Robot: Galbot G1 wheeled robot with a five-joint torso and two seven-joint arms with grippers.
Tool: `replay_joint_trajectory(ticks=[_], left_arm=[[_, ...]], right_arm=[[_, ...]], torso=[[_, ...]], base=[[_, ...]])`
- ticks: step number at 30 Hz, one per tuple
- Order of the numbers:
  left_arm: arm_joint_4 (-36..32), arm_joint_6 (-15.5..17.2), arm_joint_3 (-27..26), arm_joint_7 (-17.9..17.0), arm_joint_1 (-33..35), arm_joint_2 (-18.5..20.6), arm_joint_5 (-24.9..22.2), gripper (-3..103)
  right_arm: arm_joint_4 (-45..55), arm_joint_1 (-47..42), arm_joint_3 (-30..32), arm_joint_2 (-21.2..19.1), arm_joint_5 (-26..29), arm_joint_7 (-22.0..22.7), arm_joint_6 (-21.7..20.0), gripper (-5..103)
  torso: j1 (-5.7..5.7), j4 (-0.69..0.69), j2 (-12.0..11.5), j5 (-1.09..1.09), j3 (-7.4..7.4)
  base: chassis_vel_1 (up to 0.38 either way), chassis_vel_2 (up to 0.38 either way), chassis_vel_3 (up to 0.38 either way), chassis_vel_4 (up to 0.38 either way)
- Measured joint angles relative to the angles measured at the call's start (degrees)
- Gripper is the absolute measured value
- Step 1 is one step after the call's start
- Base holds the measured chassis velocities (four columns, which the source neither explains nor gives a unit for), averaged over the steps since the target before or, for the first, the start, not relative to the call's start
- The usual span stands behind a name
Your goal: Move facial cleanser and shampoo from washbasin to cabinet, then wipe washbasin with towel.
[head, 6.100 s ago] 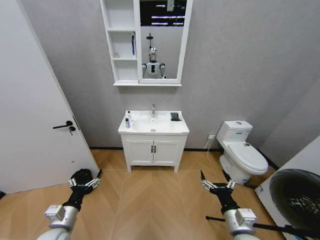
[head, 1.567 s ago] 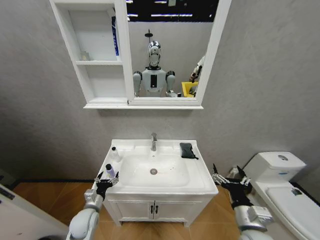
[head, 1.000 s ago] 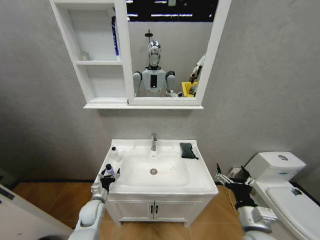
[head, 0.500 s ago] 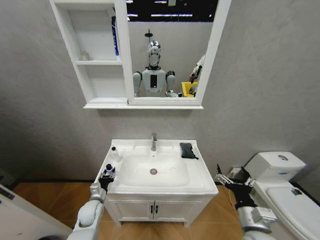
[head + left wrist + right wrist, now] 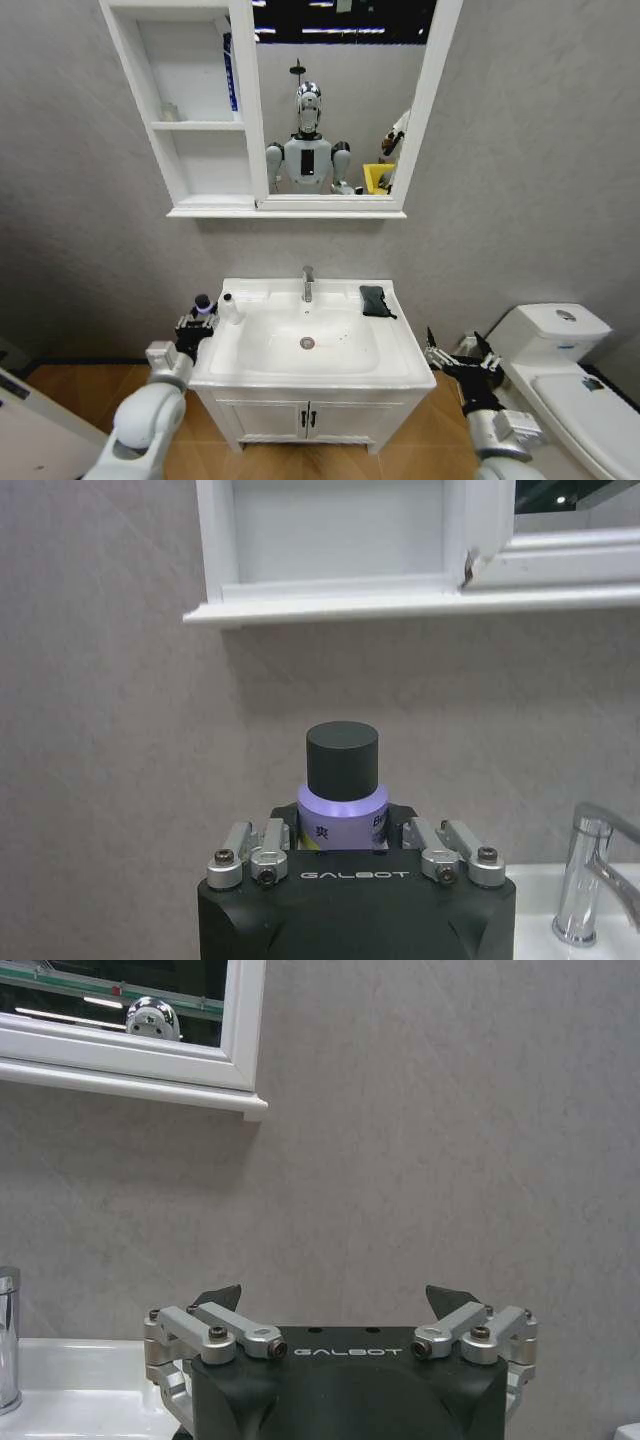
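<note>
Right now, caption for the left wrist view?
Left tool shut on a purple bottle with black cap, upright below the cabinet.

Open wall is lying between the washbasin (image 5: 400, 365) and the cabinet (image 5: 190, 120). A small bottle (image 5: 229, 308) and the faucet (image 5: 307, 283) are standing along the basin's back edge, with the towel (image 5: 375, 300) occupying the right rear corner.

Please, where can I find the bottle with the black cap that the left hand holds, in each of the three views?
Head view: the bottle is in the left hand, beside the washbasin's left rim.
Left wrist view: its cap rises at centre.
Right wrist view: not there.
Shared landmark: the faucet.
</note>
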Motion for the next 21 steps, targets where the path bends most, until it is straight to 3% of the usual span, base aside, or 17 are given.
replay_joint_trajectory(ticks=[1,2,4,6,8,10,12,13,14,17,18,20,21], left_arm=[[-0.8,1.6,-0.3,-2.2,-1.9,2.8,-4.0,43],[-0.8,1.6,-0.3,-2.2,-1.9,2.8,-4.0,43],[-1.0,4.4,-0.4,-6.6,-8.3,11.2,-14.7,43],[-0.6,4.8,-0.2,-7.2,-10.1,13.0,-16.5,43],[2.8,6.1,1.5,-8.8,-19.0,20.0,-23.3,43],[3.8,6.4,2.0,-8.9,-21.5,21.4,-24.9,43],[8.3,7.3,5.6,-9.0,-31.0,25.2,-30.2,43],[10.7,7.4,7.9,-9.0,-35.2,26.1,-31.3,43],[10.7,7.4,7.9,-9.0,-35.2,26.1,-31.3,43],[17.8,7.4,15.5,-8.7,-48.0,26.4,-32.5,43],[17.8,7.4,15.5,-8.7,-48.0,26.4,-32.5,43],[23.1,7.3,22.3,-8.5,-57.4,25.0,-33.9,43],[23.1,7.3,22.3,-8.5,-57.4,25.0,-33.9,43]], right_arm=[[0.0,0.0,0.1,0.2,0.0,0.0,0.0,100],[0.0,0.0,0.1,0.2,0.0,0.0,0.0,100],[-0.1,-0.8,0.6,0.5,0.2,0.0,0.7,100],[-0.1,-1.0,0.7,0.5,0.2,0.0,1.0,100],[-0.3,-2.2,1.2,0.5,0.5,0.0,2.3,100],[-0.4,-2.5,1.3,0.5,0.6,0.1,2.6,100],[-0.5,-3.0,1.5,0.7,0.6,0.1,3.3,100],[-0.5,-3.0,1.5,0.8,0.6,0.1,3.4,100],[-0.5,-3.0,1.5,0.8,0.6,0.1,3.4,100],[-0.4,-2.3,1.3,0.8,0.4,0.1,2.9,100],[-0.4,-2.3,1.3,0.8,0.4,0.1,2.9,100],[-0.1,-1.6,1.3,0.8,0.4,0.1,2.2,100],[-0.1,-1.6,1.3,0.8,0.4,0.1,2.2,100]], torso=[[0.0,0.01,0.0,-0.01,0.0],[0.0,0.01,0.0,-0.01,0.0],[0.0,-0.02,0.0,-0.01,0.0],[0.0,-0.02,0.0,0.0,0.0],[0.01,-0.03,0.0,0.0,0.0],[0.01,-0.02,0.0,0.0,0.01],[0.0,-0.01,0.0,0.01,0.01],[0.0,0.0,0.0,0.0,0.01],[0.0,0.0,0.0,0.0,0.01],[0.01,0.0,0.0,-0.01,0.01],[0.01,0.0,0.0,-0.01,0.01],[0.01,-0.01,0.0,0.01,0.01],[0.01,-0.01,0.0,0.01,0.01]], base=[[0.0,0.0,0.0,0.0],[0.0,0.0,0.0,0.0],[0.0,0.0,0.0,0.0],[0.0,0.0,0.0,0.0],[0.0,0.0,0.0,0.0],[0.0,0.0,0.0,0.0],[0.0,0.0,0.0,0.0],[0.0,0.0,0.0,0.0],[0.0,0.0,0.0,0.0],[0.0,0.0,0.0,0.0],[0.0,0.0,0.0,0.0],[0.0,0.0,0.0,0.0],[0.0,0.0,0.0,0.0]])
